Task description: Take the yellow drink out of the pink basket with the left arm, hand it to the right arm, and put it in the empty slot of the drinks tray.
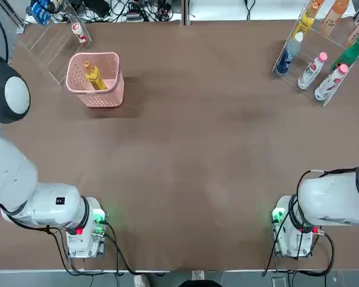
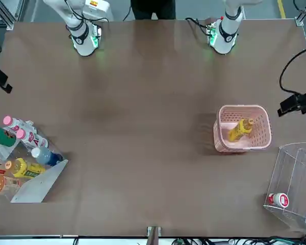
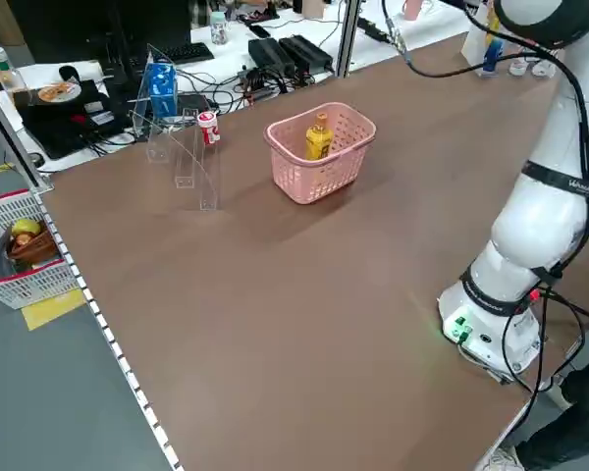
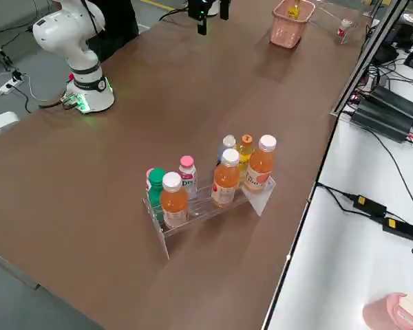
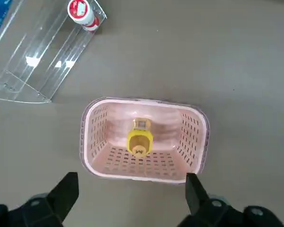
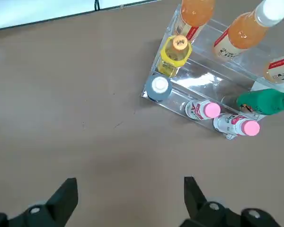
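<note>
— Left arm (image 1: 24, 167) nearest the overhead camera; what about the pink basket (image 1: 94, 95)?
— Top view: it's to the arm's far side, yellow drink (image 1: 96, 76) inside, leaning. The drinks tray (image 1: 323, 54) stands well apart, to the basket's right.
— And from the front?
— Left gripper (image 2: 286, 106) is near the basket, on the robot's left. Right gripper (image 2: 8, 87) is well apart from it, on the robot's right.
— Left side view?
— The drink is in the basket, with a clear rack (image 3: 188, 162) near it holding 1 red-and-white bottle (image 3: 208, 128).
— Right side view?
— Across from the basket, the tray carries 3 orange bottles (image 4: 226, 182), among others.
— Wrists?
— Left wrist view: 2 fingers spread wide, basket beyond them. Right wrist view: that pair is spread too, facing the tray side, away from the basket.
</note>
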`<state>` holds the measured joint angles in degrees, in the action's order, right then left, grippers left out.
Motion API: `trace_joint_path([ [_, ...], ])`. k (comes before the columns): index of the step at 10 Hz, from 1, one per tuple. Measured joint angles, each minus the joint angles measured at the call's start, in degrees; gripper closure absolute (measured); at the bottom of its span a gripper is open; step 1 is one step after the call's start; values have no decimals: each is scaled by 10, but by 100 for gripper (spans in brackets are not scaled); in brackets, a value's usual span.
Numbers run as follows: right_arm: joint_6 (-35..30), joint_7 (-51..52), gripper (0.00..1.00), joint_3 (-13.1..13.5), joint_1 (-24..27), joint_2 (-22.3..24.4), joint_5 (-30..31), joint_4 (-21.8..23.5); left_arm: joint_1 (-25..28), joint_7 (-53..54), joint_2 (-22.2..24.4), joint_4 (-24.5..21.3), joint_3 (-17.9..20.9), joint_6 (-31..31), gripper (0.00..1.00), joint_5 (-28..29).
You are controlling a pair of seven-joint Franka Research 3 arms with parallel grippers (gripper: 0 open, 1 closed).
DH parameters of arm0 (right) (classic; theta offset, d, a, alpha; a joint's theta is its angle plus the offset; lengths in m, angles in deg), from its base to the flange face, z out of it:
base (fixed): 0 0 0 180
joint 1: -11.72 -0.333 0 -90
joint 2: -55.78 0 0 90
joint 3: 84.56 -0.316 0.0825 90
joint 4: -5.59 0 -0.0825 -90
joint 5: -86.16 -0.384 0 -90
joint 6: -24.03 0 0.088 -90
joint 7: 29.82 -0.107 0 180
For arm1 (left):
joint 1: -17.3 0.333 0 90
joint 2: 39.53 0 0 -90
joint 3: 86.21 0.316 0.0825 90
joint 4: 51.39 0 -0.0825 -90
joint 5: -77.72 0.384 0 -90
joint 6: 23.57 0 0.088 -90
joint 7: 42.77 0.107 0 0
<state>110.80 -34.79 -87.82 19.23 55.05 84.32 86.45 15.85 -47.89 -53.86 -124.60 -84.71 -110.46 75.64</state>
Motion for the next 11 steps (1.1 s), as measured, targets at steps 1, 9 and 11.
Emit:
trace_joint_path([
  [1,0,0,1,0,0,0,0,0,-6,-9,-3,-11,0,-13,0,0],
  [9,0,0,1,0,0,0,0,0,-17,-26,0,-167,0,-159,0,0],
  [11,0,0,1,0,0,0,0,0,-18,-28,8,-207,0,-199,0,0],
])
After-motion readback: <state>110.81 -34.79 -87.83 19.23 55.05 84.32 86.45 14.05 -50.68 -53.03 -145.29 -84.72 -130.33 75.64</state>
